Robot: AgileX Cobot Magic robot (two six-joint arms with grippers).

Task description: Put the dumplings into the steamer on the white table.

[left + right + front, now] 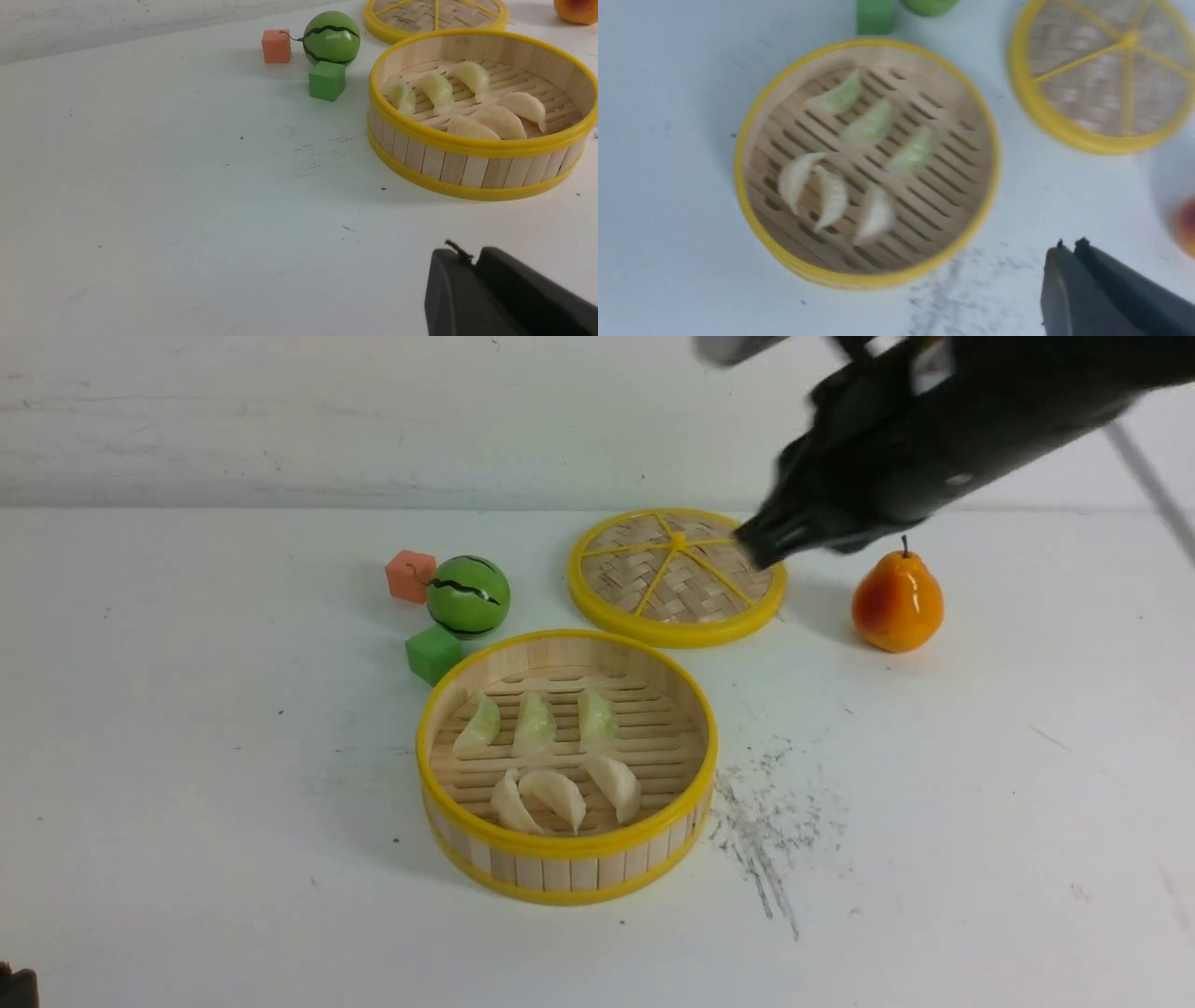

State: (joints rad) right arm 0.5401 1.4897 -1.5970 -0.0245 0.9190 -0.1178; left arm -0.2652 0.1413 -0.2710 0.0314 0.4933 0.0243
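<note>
The steamer [566,873] [467,170] [752,205] stands on the white table [187,756]. Inside it lie several dumplings: three pale green ones [535,724] [438,91] [871,123] in the far row and three cream-white ones [557,795] [501,122] [831,196] in the near row. My right gripper [758,543] [1069,249] hangs shut and empty, raised in front of the woven lid, to the right of the steamer. My left gripper [465,259] is shut with nothing in it, well above the table, left of the steamer and nearer me.
A flat yellow-rimmed woven lid [677,577] lies behind the steamer. An orange pear [896,602] stands to the right. A toy watermelon [469,596], an orange cube [411,575] and a green cube [433,653] sit at the back left. Grey scuffs [761,821] mark the table.
</note>
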